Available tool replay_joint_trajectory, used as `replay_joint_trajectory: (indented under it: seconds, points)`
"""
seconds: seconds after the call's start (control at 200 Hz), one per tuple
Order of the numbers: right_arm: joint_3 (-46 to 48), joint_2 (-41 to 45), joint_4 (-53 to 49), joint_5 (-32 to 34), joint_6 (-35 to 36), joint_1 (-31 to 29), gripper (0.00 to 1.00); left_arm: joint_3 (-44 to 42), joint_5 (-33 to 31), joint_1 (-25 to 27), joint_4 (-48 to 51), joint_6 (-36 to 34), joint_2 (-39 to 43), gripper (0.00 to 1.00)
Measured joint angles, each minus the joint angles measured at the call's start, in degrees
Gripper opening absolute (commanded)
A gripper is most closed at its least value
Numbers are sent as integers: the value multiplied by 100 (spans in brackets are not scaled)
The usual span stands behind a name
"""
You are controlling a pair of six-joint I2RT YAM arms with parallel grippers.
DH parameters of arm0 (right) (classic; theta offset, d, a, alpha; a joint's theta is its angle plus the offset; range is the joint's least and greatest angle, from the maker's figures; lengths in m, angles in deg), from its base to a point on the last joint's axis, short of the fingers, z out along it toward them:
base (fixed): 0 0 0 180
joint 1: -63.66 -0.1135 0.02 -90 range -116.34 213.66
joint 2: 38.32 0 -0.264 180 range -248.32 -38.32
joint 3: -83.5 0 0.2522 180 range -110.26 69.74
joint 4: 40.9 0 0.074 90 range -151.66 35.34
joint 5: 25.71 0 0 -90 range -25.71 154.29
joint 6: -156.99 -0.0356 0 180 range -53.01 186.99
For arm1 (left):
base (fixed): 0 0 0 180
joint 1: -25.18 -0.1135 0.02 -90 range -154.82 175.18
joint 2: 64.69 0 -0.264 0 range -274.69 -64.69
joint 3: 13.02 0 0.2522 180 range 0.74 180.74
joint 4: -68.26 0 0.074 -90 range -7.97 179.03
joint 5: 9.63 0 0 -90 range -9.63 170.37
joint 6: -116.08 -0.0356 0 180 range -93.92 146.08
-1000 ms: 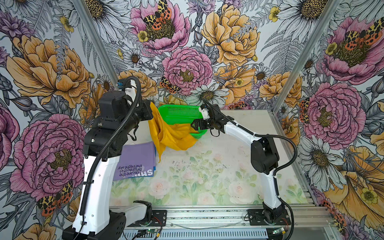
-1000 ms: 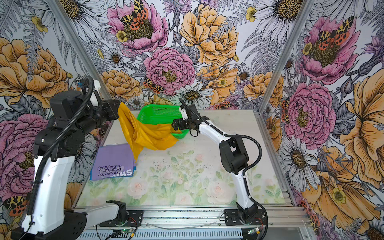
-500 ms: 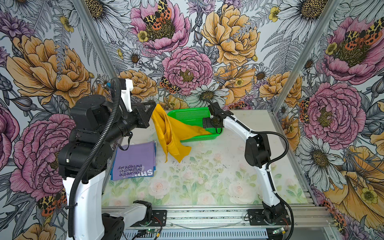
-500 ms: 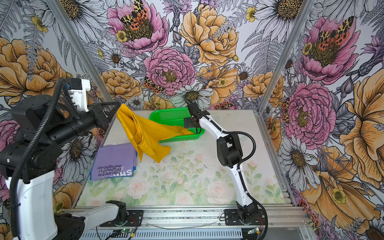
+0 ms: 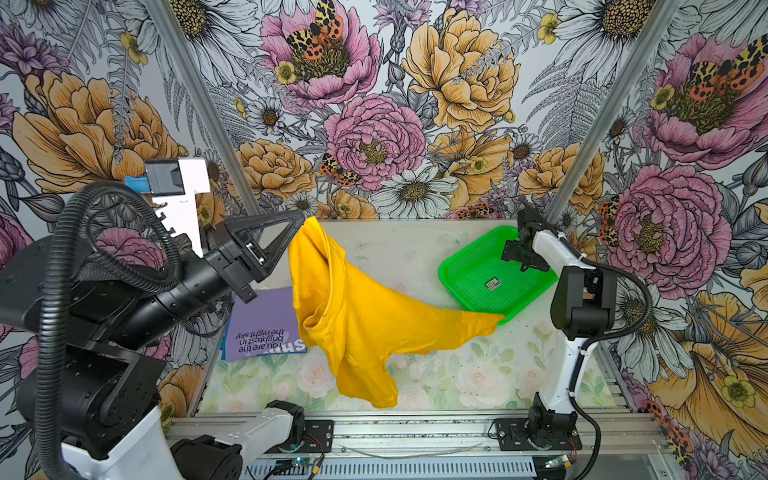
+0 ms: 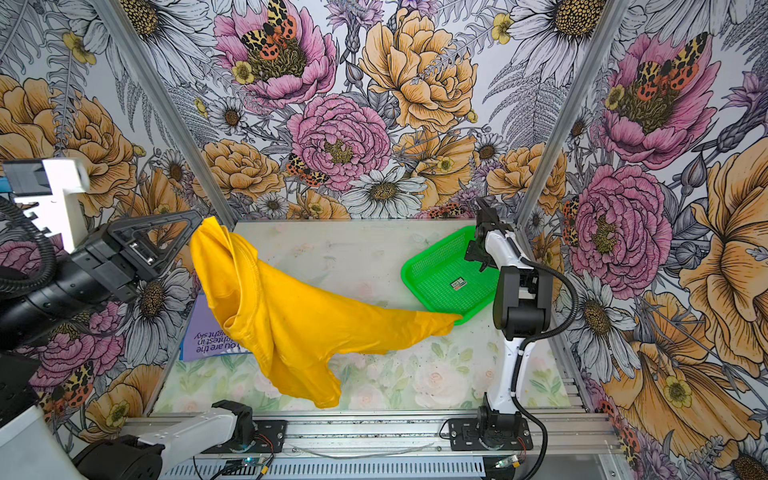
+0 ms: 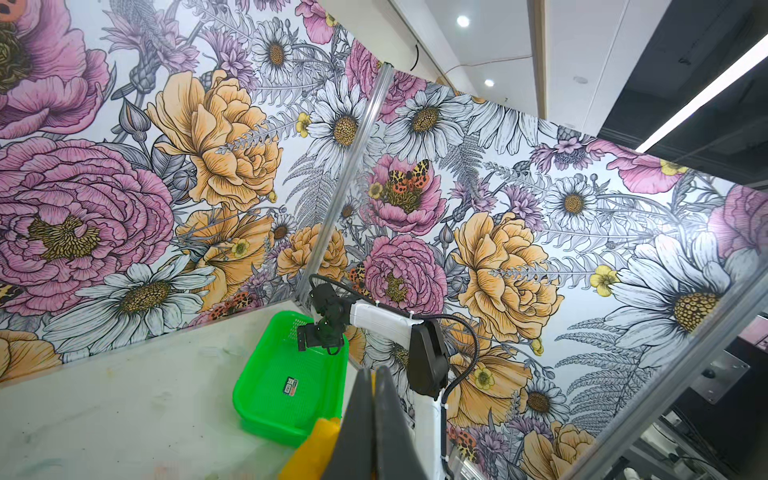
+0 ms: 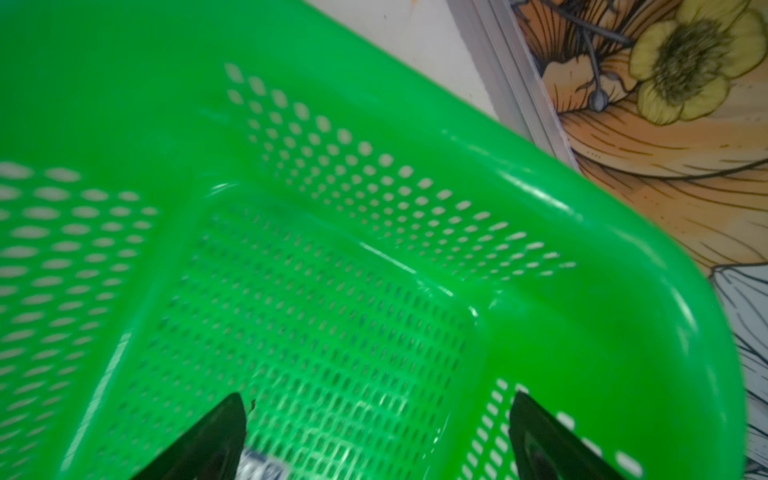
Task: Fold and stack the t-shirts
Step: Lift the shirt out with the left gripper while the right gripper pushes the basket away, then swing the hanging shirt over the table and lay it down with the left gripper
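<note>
I count two arms with one gripper each, two tees that show clearly, one basket and one small label inside it.

The left gripper [image 5: 304,215] has black, thin, triangle-shaped fingers [image 7: 359,415]. In the left wrist view they stand pressed together, with a bit of yellow cloth caught between them, so the jaws are closed on the yellow tee [image 5: 361,316]. This tee is plain, soft mustard cloth with many folds. Its top edge sits right at the jaw tips, and the rest hangs below them. The lower hem hangs loose, while one long end stretches away from the jaws to the basket's near corner. Whether it touches that corner, I cannot tell.

The lavender tee [image 5: 262,316] is a flat folded rectangle with dark and white printed text. It lies on the table [image 5: 395,249] under the left jaws, and the yellow cloth covers part of it in both top views.

The basket [image 5: 446,278] is bright green plastic, a shallow rectangle with round corners, a smooth rim and mesh walls and floor. The label [image 5: 493,284] lies on its floor.

The right gripper [image 8: 376,399] hangs inside the basket, just over the floor. Its two dark tips stand far apart and there is nothing between them. Both tees are well apart from these jaws.
</note>
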Motion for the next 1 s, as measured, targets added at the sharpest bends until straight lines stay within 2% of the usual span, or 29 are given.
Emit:
replay_joint_trajectory:
  seconds: [0.17, 0.305, 0.375, 0.425, 0.55, 0.61, 0.68, 0.775, 0.881, 1.001]
  points:
    - [1427, 2188, 361, -328, -164, -909, 99, -651, 0, -170, -46, 59, 186, 0]
    - [3176, 4122, 398, -739, -682, -1071, 100, -1720, -9, -192, -72, 44, 466, 0]
    - [4015, 5060, 188, -868, -992, -1169, 99, -2275, -46, -190, -52, 9, 614, 0]
    - [4457, 5681, -81, -942, -1244, -1458, 99, -2603, -90, -177, -42, -17, 717, 0]
    - [4988, 6769, -870, -938, -1904, -2439, 99, -3270, -278, -26, -59, -66, 940, 0]
    - [5167, 7123, -1154, -868, -2188, -2719, 100, -3517, -354, 70, -96, -74, 1043, 0]
    - [5403, 7335, -1397, -815, -2441, -2844, 99, -3742, -422, 173, -195, -74, 1130, 0]
    - [5700, 7123, -1458, -726, -2656, -2870, 99, -4057, -472, 382, -422, -70, 1228, 0]
    - [5744, 6376, -1187, -629, -2747, -2870, 99, -4363, -579, 846, -691, -52, 1209, 0]
    - [5431, 5101, -531, -531, -2544, -2728, 99, -4413, -944, 1729, -876, -109, 881, 0]
